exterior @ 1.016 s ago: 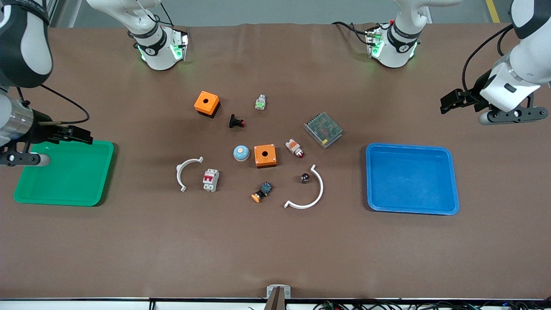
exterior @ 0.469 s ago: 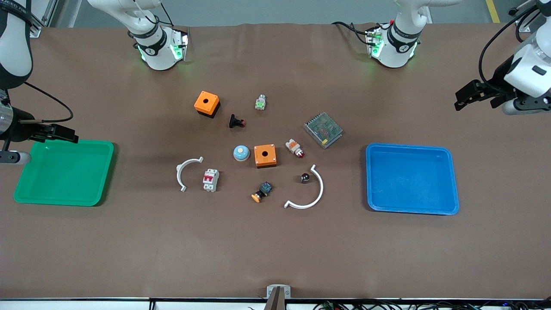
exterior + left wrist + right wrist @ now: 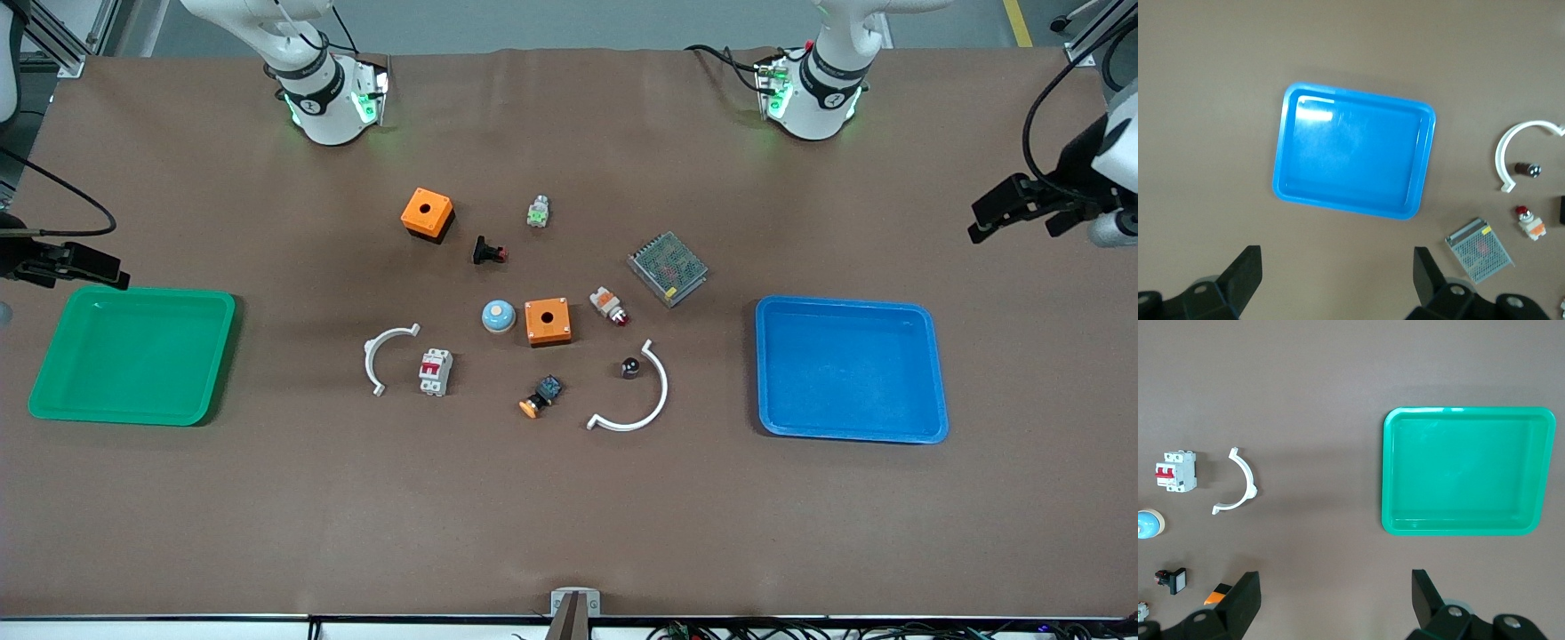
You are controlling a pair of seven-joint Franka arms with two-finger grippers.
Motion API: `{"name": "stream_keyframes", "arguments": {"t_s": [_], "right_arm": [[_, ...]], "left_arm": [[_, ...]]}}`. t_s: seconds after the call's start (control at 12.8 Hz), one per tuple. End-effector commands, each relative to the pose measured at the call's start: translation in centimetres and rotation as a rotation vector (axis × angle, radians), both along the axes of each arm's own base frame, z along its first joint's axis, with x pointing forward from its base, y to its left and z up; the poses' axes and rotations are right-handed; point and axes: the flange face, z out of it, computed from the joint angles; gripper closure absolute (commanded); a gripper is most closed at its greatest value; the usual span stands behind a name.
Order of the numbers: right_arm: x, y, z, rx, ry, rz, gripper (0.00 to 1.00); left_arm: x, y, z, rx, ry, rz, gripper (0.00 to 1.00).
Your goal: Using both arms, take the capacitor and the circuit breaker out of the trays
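Note:
The capacitor (image 3: 630, 367), a tiny dark cylinder with a shiny end, lies inside the larger white arc (image 3: 647, 402); it also shows in the left wrist view (image 3: 1527, 169). The breaker (image 3: 436, 371), white-grey with red levers, lies beside the smaller white arc (image 3: 380, 356); it also shows in the right wrist view (image 3: 1175, 471). My left gripper (image 3: 1338, 280) is open and empty, high up at the left arm's end of the table, near the blue tray (image 3: 849, 369). My right gripper (image 3: 1336, 600) is open and empty, high up near the green tray (image 3: 133, 356).
Between the trays lie two orange boxes (image 3: 428, 213) (image 3: 548, 321), a meshed power supply (image 3: 668, 268), a blue dome button (image 3: 499, 316), a black push button (image 3: 488, 251), a black-blue button with orange cap (image 3: 540, 397) and a white-orange part (image 3: 609, 305).
Both arms have drawn outward toward their own ends of the table. The right gripper has risen slightly and is still near the green tray. The left gripper has slid toward the view's edge. Nothing on the table moved.

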Motion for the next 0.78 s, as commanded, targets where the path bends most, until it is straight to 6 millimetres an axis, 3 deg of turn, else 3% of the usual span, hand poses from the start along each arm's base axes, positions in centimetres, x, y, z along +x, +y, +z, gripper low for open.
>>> {"name": "stream_keyframes", "arguments": {"t_s": [0.0, 0.31, 0.47, 0.7], "right_arm": [[-0.4, -0.3, 1.2, 0.006, 0.028, 0.007, 0.00], [-2.1, -0.8, 2.3, 0.013, 0.058, -0.004, 0.00], [-3.5, 0.2, 4.1, 0.016, 0.033, 0.016, 0.00], [-5.0, 1.1, 4.8, 0.020, 0.024, 0.031, 0.00]], "left_arm": [[1.9, -0.3, 1.2, 0.013, -0.018, -0.019, 0.00], [2.0, -0.3, 1.1, 0.012, -0.017, -0.023, 0.00], [1.9, -0.6, 1.2, 0.009, -0.017, -0.028, 0.00], [1.8, -0.9, 1.3, 0.004, -0.019, -0.017, 0.00]]}}
